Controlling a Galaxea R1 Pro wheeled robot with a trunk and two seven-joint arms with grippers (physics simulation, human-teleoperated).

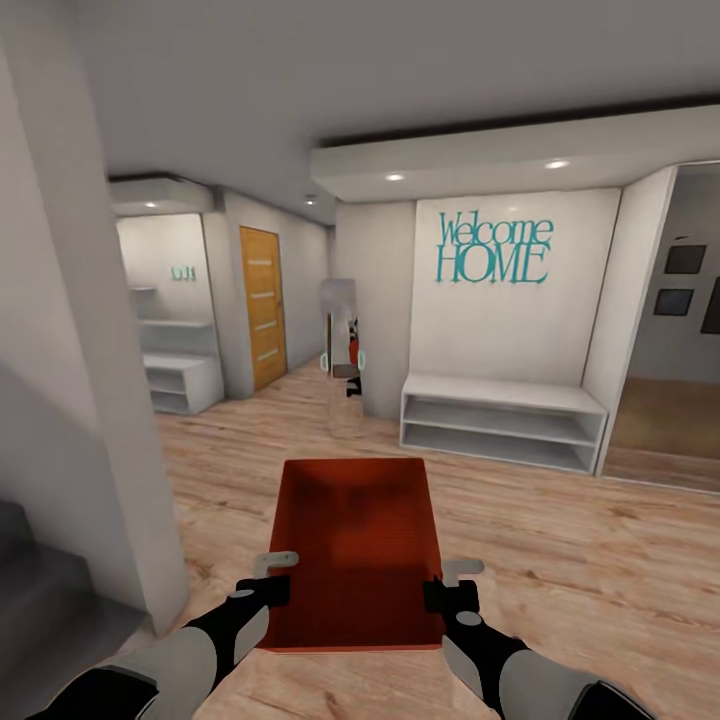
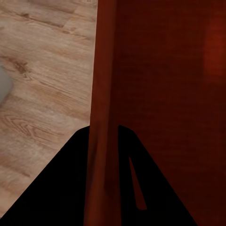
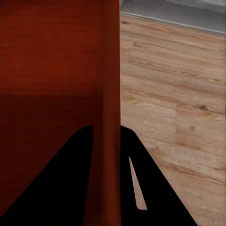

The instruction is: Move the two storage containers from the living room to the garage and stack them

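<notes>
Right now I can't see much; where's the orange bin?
Head view: the bin is low centre, carried between the left gripper and right gripper above the wood floor.

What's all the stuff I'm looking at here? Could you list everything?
Storage container: one, orange-red, empty, carried in front above the wood floor.
Bench shelf: one, white, under the sign.
Welcome Home sign: one, teal, on the white wall.
Door: one, light wood, down the hall.
Shelf unit: one, white, far left.
Left gripper: black, clamped on the container's left wall.
Right gripper: black, clamped on its right wall.
</notes>
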